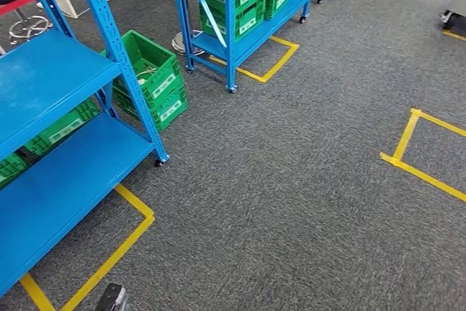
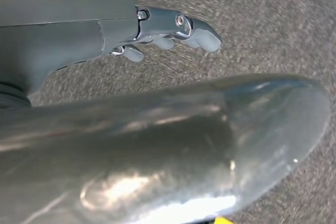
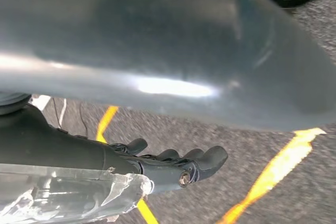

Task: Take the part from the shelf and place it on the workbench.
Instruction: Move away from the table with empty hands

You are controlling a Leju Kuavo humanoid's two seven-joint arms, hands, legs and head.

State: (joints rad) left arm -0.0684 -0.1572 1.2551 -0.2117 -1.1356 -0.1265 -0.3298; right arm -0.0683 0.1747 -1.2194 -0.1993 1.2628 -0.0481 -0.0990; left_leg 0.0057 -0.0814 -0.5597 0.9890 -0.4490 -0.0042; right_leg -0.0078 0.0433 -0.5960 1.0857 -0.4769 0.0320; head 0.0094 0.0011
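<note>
Approaching: we are facing the near blue shelf (image 1: 49, 78) on our left, arms hanging because nothing is being carried.
Left hand (image 2: 166, 32): hanging over grey carpet (image 1: 285, 180), fingers loosely extended, grasping nothing.
Right hand (image 3: 174, 163): likewise released, fingers apart.
Part: we are guessing it is lying in a green crate (image 1: 151, 78) beside the shelf; we cannot tell for sure.

Head view high, facing down, wrist views close above carpet (image 1: 285, 180)
</note>
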